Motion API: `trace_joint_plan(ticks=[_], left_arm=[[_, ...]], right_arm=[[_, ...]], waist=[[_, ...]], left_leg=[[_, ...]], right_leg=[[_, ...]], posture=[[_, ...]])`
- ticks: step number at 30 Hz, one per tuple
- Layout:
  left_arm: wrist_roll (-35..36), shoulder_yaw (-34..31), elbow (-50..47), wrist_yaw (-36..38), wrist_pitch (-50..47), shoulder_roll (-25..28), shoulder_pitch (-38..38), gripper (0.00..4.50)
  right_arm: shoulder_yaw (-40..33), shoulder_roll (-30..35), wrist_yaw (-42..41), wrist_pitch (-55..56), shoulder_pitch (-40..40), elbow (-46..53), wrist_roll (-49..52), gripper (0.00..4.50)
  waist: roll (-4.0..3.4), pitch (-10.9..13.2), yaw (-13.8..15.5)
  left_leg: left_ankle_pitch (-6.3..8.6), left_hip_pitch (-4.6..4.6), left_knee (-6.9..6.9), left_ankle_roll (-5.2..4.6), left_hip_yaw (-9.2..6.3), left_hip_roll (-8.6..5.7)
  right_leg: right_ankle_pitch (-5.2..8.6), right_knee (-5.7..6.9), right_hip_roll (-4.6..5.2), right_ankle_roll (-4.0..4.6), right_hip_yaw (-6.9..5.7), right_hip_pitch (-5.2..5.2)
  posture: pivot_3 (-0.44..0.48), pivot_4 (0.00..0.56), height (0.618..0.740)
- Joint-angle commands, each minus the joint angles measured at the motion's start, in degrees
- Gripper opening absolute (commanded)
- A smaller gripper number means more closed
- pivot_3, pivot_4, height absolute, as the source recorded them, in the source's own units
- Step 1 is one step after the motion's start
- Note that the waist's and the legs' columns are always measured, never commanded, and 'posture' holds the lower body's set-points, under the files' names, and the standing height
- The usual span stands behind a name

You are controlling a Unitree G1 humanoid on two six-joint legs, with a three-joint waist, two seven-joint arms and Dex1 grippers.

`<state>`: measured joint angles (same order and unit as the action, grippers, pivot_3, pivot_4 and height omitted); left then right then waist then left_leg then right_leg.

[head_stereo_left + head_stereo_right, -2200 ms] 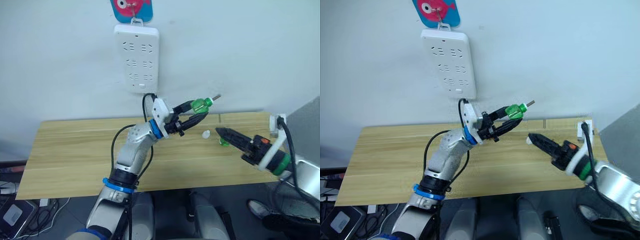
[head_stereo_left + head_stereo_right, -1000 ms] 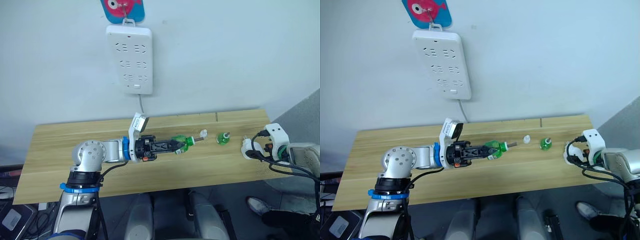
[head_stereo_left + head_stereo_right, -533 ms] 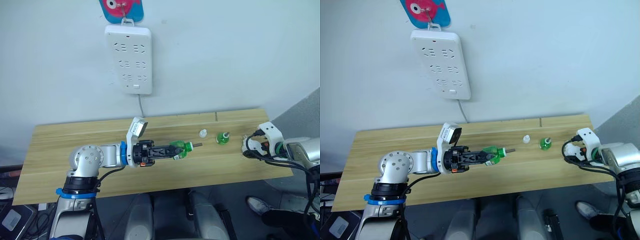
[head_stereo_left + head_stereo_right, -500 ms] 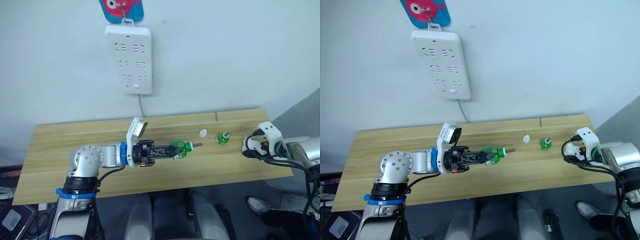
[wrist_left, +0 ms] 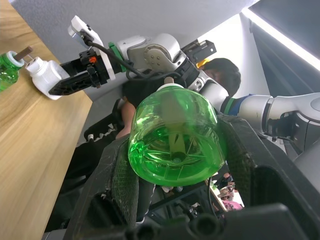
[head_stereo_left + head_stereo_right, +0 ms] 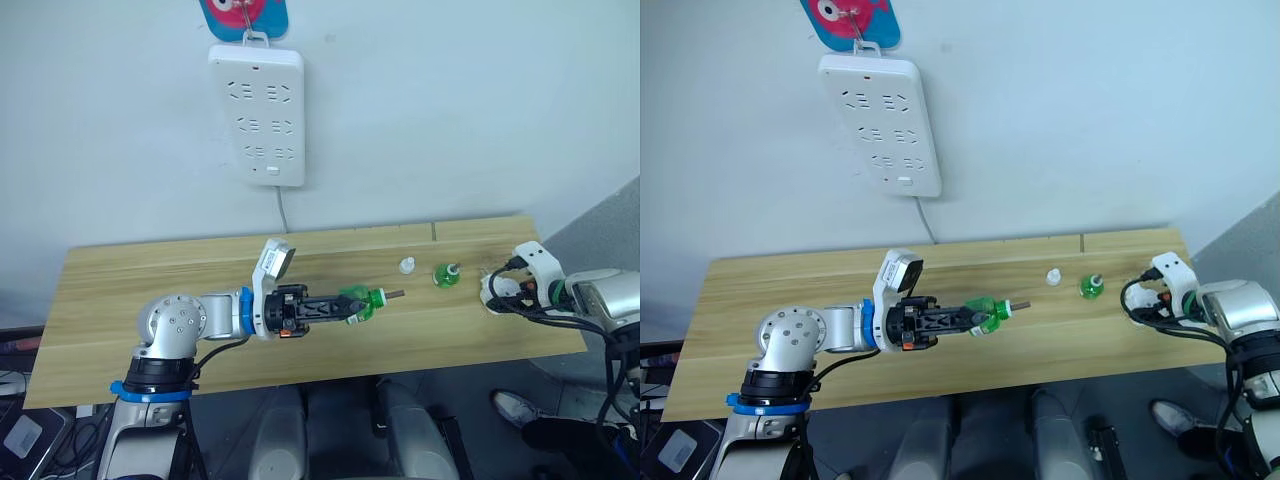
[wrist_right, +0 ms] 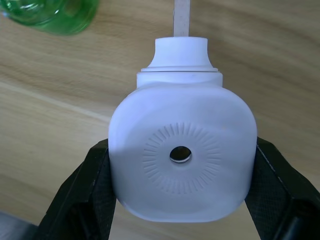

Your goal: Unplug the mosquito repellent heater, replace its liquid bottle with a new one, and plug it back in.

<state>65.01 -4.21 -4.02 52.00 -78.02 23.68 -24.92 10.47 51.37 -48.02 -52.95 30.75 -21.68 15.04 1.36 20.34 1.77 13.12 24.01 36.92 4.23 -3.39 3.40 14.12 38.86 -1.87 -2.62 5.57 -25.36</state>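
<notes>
Wooden desk [image 6: 150,290] with both pincers holding parts, white power strip [image 6: 257,115] hanging on the wall above it.
Largest first: power strip sits under a blue-pink fish hanger [image 6: 240,14], nothing plugged into its sockets. Left pincer [image 6: 350,304] is over the desk's middle, closed on a green liquid bottle [image 6: 362,299] held sideways, wick end toward the robot's right. Right pincer [image 7: 182,200] is at the desk's right end, its black fingers [image 7: 87,187] closed on both sides of the mosquito repellent heater [image 7: 182,157], round holed face toward the wrist camera, low over the wood. Second green bottle [image 6: 444,274] stands upright on the desk between the two pincers; small white cap [image 6: 406,265] lies just beside it.
</notes>
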Motion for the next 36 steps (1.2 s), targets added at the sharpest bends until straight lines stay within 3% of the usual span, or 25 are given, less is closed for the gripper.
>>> trace_joint_plan(ticks=[1, 5, 8, 10, 13, 16, 23, 29, 36], left_arm=[[0.6, 0.5, -2.0, 1.9, 1.1, 0.9, 0.8, 2.28], [0.8, 0.5, -1.1, 3.8, 2.7, 1.1, 1.1, 2.28], [1.5, 0.6, -0.9, 5.0, 3.4, 0.4, 0.6, 2.28], [2.4, 0.5, -0.8, 5.1, 3.3, -0.6, -0.1, 2.28], [3.4, 0.6, -0.8, 5.0, 3.2, -2.3, -1.4, 2.28], [4.4, 0.2, -0.2, 4.2, 3.2, -4.0, -3.2, 2.28], [7.0, -0.8, -0.2, 2.5, 4.4, -8.3, -8.2, 2.28], [7.1, -0.4, 0.4, 1.1, 5.8, -10.6, -9.0, 2.28], [5.9, 2.1, 0.0, 1.8, 7.0, -11.4, -8.8, 2.28]], right_arm=[[-6.5, 4.8, -2.7, -6.2, -2.8, 8.3, 3.8, 2.98], [-20.5, 11.8, -12.2, -21.1, -9.0, 23.2, 19.3, 2.98], [-34.2, 14.4, -16.4, -37.2, -9.1, 28.5, 38.1, 2.98], [-38.5, 16.1, -11.5, -39.5, -7.9, 24.8, 52.3, 2.98], [-39.0, 17.5, 1.2, -39.5, -5.6, 19.1, 72.9, 2.98], [-35.2, 21.4, 15.1, -28.8, -12.1, 21.1, 95.5, 2.98], [-34.6, 16.3, 20.1, -21.2, -13.5, 28.2, 98.0, 2.98], [-34.7, 18.4, 18.0, -21.7, -12.5, 29.1, 98.0, 2.98], [-31.4, 16.2, 22.2, -18.4, -8.3, 32.2, 98.0, 2.98]], waist=[[-0.04, 0.0, 0.1], [-0.22, 0.1, 0.3], [-0.21, 0.1, 0.1], [-0.2, 0.1, 0.0], [-0.13, 0.1, -0.2], [-0.08, 0.2, -0.2], [-0.07, 0.1, -0.2], [-0.09, 0.1, -0.3], [-0.08, 0.1, -0.3]], left_leg=[[0.0, 0.02, -0.01, 0.01, 0.0, 0.0], [0.03, 0.11, 0.0, 0.05, 0.0, -0.03], [0.04, 0.13, -0.01, 0.06, -0.03, -0.01], [0.04, 0.1, 0.02, 0.06, -0.02, 0.0], [0.04, 0.1, 0.07, 0.05, 0.01, -0.02], [0.05, 0.22, 0.05, 0.04, -0.01, -0.1], [0.05, 0.56, 0.08, 0.04, -0.04, -0.1], [0.04, 0.54, 0.11, 0.06, -0.07, -0.1], [0.03, 0.54, 0.13, 0.06, -0.08, -0.1]], right_leg=[[0.01, 0.0, 0.0, -0.02, 0.0, -0.01], [0.03, -0.02, 0.05, -0.04, -0.01, -0.07], [0.03, -0.06, 0.04, -0.05, -0.04, -0.07], [0.03, -0.05, 0.04, -0.05, -0.04, -0.03], [0.02, -0.14, 0.05, -0.06, 0.0, 0.04], [0.02, -0.22, 0.05, -0.08, 0.06, 0.01], [-0.02, -0.37, 0.07, -0.22, -0.01, -0.2], [-0.02, -0.28, 0.07, -0.22, -0.03, -0.23], [-0.02, -0.26, 0.06, -0.21, -0.03, -0.23]], posture=[[0.269, 0.362, 0.74], [0.241, 0.352, 0.74], [0.219, 0.345, 0.74], [0.21, 0.343, 0.74], [0.192, 0.33, 0.74], [0.18, 0.324, 0.74], [0.169, 0.312, 0.74], [0.162, 0.308, 0.74], [0.162, 0.308, 0.74]])
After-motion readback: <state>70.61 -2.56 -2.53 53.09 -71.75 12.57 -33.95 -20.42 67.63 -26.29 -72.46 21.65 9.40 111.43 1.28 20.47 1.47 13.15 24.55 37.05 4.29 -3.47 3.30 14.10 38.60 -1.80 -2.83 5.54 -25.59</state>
